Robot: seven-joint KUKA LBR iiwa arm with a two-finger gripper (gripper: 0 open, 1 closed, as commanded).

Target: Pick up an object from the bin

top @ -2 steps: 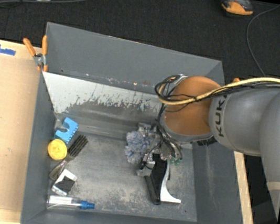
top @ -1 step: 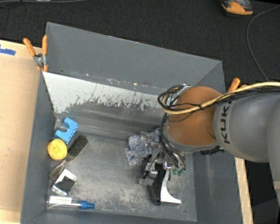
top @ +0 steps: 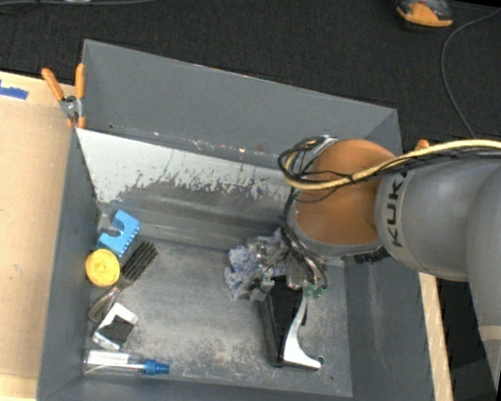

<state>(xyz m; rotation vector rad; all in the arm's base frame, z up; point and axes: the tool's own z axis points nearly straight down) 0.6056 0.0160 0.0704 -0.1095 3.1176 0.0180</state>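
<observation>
The tool point(top: 284, 273) hangs near the bin's point(top: 244, 122) middle, just beside a crumpled grey-blue wad point(top: 241, 268). Whether it is clenched, I cannot tell.

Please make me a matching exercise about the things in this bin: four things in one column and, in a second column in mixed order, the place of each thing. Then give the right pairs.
Things
1. yellow disc
2. bluish crumpled lump
3. clear tube with blue cap
4. black piece with white end

Places
A. middle of the bin, just left of the gripper
B. along the bin's bottom wall in the view, at the left
C. by the left wall, just below a blue block
D. right of the middle, just below the gripper in the view

Pairs: 1-C, 2-A, 3-B, 4-D
</observation>
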